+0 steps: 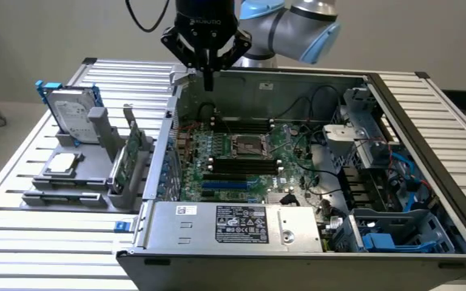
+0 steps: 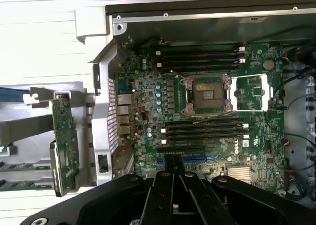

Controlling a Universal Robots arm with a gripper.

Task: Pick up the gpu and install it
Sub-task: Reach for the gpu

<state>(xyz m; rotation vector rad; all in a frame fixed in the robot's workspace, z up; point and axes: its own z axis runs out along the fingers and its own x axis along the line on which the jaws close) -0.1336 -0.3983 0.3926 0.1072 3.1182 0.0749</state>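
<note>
Slatted metal table point(image 1: 31, 242), open computer case point(image 1: 298, 270) on it. I see the gripper point(image 1: 208, 82), marked ROBOTIQ, above the case rim, clenched on nothing. The gpu point(image 1: 128, 160) stands on edge in a grey rack point(image 1: 63, 199) just outside the case wall, which separates it from the motherboard point(image 2: 207, 131), marked DELL. Hard drive point(image 1: 73, 115) and processor chip point(image 1: 63, 162) share the rack.

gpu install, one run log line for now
end effector: shut, empty, above computer case | gpu: upright in grey rack, not held | install: not done
</note>
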